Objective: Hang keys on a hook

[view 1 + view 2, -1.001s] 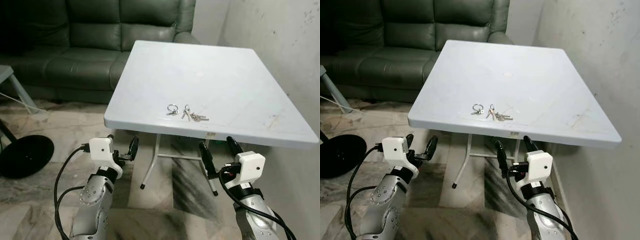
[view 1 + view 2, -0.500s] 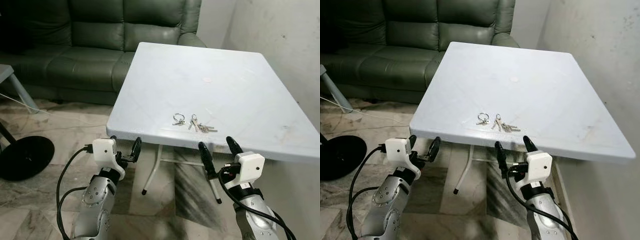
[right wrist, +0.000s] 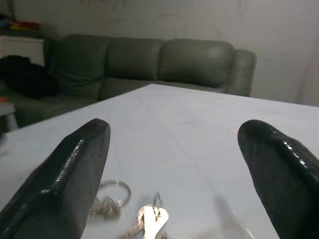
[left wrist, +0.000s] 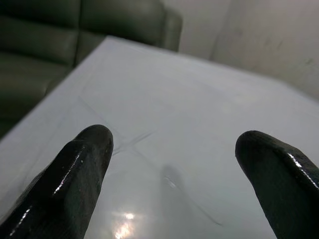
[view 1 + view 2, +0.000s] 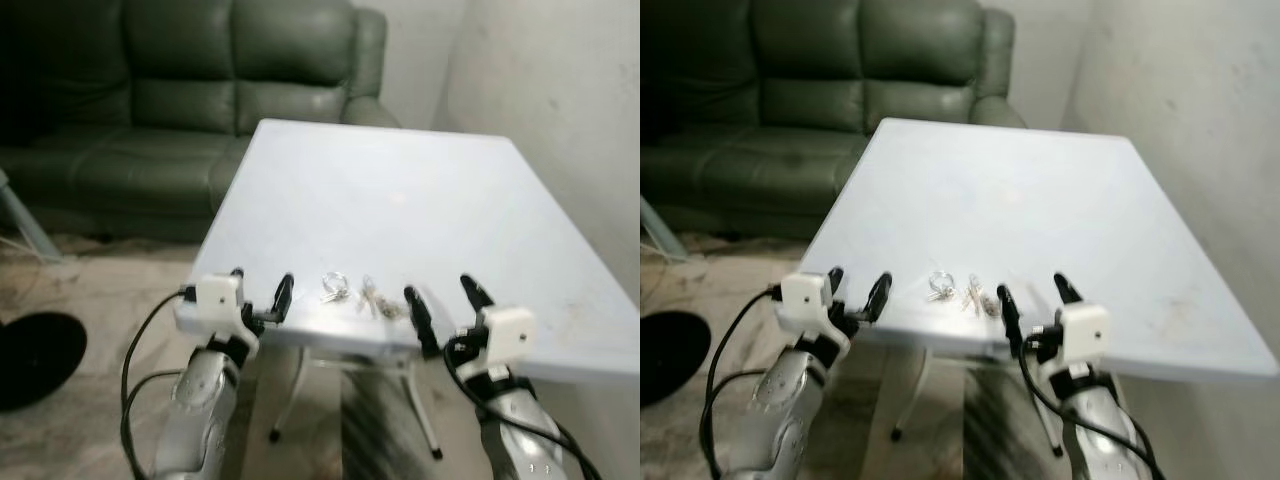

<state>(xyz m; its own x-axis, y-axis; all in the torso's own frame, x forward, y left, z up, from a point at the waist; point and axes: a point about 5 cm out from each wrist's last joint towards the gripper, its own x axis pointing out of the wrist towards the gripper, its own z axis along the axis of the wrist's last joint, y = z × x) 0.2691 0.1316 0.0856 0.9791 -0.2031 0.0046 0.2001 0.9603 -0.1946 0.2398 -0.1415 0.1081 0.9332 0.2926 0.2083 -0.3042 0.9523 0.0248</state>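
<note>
**Keys lie near the table's front edge, both grippers raised and empty**

The keys (image 5: 372, 298) lie flat on the white folding table (image 5: 440, 210), close to its near edge, fanned out from a small ring. Just beside them on the robot's left lies a separate split ring (image 5: 333, 285) with something small attached. The right gripper (image 5: 446, 305) hovers at the table edge just to the right of the keys, its fingers spread wide with nothing between them. The left gripper (image 5: 259, 291) hovers at the edge left of the rings, also spread wide and empty. A green leather sofa (image 5: 200, 90) stands behind the table.

The bunch looks light, hard and slippery, and it lies thin against the tabletop. Pinching the ring or the clustered key heads seems surest; loose blades would likely swing.
</note>
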